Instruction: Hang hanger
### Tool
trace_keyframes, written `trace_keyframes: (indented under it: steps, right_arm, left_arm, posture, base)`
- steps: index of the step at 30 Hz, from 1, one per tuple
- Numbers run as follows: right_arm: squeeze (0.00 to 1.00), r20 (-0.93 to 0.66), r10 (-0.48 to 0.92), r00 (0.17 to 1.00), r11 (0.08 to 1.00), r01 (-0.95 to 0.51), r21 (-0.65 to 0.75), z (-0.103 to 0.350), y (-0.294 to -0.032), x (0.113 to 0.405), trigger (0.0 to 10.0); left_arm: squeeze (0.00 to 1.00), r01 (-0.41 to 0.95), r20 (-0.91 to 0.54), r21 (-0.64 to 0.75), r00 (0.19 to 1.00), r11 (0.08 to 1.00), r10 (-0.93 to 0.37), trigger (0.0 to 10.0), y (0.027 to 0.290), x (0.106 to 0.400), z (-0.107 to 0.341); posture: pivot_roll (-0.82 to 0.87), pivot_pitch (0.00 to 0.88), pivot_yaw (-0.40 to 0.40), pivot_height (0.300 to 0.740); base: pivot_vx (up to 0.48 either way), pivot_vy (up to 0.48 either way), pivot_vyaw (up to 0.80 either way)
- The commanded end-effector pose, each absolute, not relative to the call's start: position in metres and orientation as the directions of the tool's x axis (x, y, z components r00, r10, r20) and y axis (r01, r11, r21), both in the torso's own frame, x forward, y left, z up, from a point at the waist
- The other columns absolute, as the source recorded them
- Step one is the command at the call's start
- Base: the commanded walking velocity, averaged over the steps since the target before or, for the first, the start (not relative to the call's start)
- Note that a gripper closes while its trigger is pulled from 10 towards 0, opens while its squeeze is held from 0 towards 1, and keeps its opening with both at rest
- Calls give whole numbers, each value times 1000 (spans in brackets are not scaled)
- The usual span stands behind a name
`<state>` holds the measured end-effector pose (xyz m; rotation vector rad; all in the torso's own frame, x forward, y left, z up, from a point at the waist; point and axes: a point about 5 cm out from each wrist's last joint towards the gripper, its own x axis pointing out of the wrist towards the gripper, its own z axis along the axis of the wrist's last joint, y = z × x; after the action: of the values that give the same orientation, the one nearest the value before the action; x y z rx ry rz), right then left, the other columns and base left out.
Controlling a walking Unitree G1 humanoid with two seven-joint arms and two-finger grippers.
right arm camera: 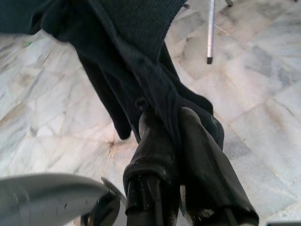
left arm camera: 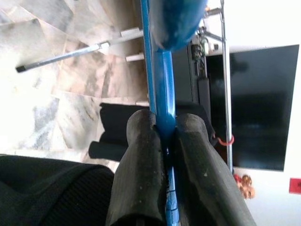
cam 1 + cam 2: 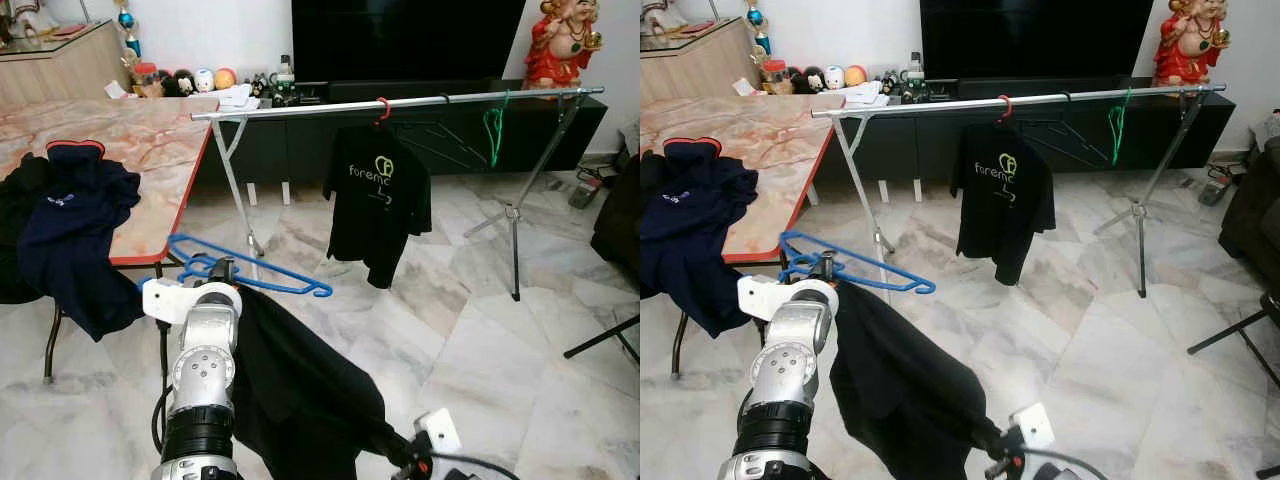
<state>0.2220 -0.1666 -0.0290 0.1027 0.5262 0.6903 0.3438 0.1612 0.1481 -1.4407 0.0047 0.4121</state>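
Home living room: pale marble-tile floor (image 3: 480, 350), long black low TV cabinet (image 3: 440, 125) under a large dark screen (image 3: 405, 38), marble-top dining table (image 3: 120, 150), silver metal clothes rail (image 3: 400, 103).

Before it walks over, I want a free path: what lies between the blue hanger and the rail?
Only bare marble floor lies between blue hanger and rail, in the left eye view.

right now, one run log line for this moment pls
left hand: shut on blue hanger | right hand: shut on black garment | rail: one black shirt hung | hanger not yet on rail
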Motion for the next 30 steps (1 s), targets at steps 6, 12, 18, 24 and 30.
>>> trace_keyframes:
  steps: [6,12,18,24,30]
  right_arm:
    - [0,-551,732,400,613,-739,279,-40,-181,185,0]
    - [0,-555,769,317,543,-782,305,-38,-180,174,0]
    - [0,-587,663,464,667,-722,183,-35,-191,189,0]
    - [0,-639,563,523,750,-649,130,-37,-196,206,0]
    - [0,-606,554,571,778,-614,132,-32,-192,217,0]
  left_arm:
    - [0,-308,-269,-951,858,20,438,10000,184,340,156]
    - [0,-397,-310,-915,802,68,512,10000,196,334,144]
    - [0,-96,-77,-859,995,503,59,10000,140,353,168]
    - [0,400,138,-559,909,726,-395,10000,93,327,187]
    - [0,558,83,-230,828,797,-555,10000,94,314,182]
  posture:
    - [-30,34,38,740]
    - [-33,31,43,740]
    - [-32,31,44,740]
    - [-28,29,45,740]
    - [-17,24,45,740]
  base:
    - [0,0,0]
    - [0,0,0]
    - [0,0,0]
    - [0,0,0]
    - [0,0,0]
